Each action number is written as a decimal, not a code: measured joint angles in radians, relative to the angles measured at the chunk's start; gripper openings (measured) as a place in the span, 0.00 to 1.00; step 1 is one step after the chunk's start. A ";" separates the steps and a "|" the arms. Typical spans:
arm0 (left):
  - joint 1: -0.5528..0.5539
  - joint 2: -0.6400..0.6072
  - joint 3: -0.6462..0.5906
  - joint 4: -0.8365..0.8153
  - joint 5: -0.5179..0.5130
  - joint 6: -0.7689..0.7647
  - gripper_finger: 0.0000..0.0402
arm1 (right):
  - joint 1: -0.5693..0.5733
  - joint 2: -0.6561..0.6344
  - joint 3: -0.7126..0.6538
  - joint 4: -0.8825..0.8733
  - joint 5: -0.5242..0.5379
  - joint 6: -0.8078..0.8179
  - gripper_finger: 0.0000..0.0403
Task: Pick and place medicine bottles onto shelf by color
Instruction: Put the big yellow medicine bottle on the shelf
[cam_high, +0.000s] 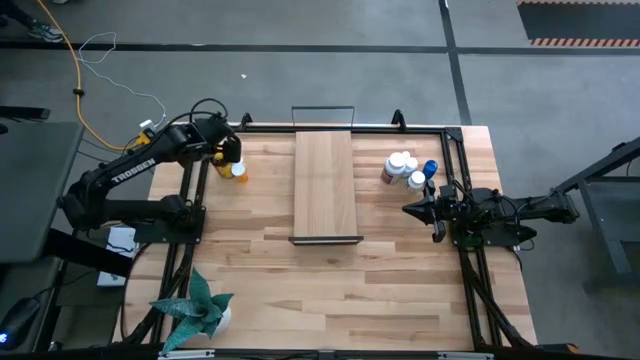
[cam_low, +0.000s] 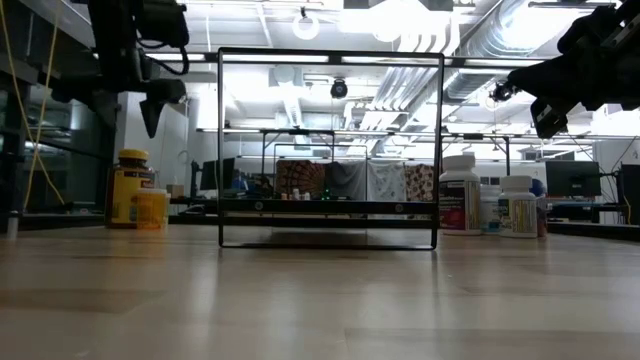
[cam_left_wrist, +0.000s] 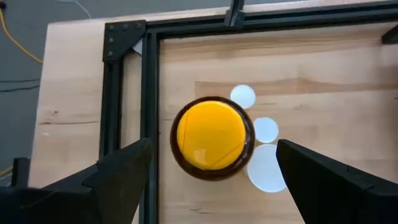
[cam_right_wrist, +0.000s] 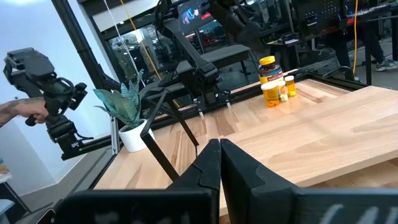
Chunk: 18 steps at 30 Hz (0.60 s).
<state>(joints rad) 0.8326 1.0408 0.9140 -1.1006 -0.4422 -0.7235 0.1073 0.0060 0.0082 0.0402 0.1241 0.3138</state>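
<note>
Two dark arms over a plank table. Left arm reaching toward the far left corner, left gripper pointing down at a slant above the amber bottle, fingers spread wide on either side of its yellow cap, raised clear of it, holding nothing. Right arm low and level at the right edge, right gripper aimed inward toward the shelf, fingers pressed together, empty. Bare boards between both grippers and the near edge. Shelf lying across the table's middle, nothing on it. White bottles and a blue-capped one clustered just right of the shelf, near the right gripper. Tiny orange bottles beside the amber one. Potted plant at the near left corner.
</note>
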 joint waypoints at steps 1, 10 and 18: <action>0.007 0.000 -0.015 0.013 0.012 0.001 0.83 | 0.000 0.000 0.000 0.000 0.000 0.000 0.00; 0.083 0.000 -0.135 0.189 0.058 0.056 0.83 | 0.000 0.000 0.000 0.000 0.000 0.000 0.00; 0.097 0.000 -0.135 0.177 0.075 0.081 0.83 | 0.000 0.000 0.000 0.000 0.000 0.000 0.00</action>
<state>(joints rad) 0.9292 1.0412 0.7792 -0.9233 -0.3674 -0.6423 0.1073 0.0063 0.0082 0.0402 0.1242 0.3141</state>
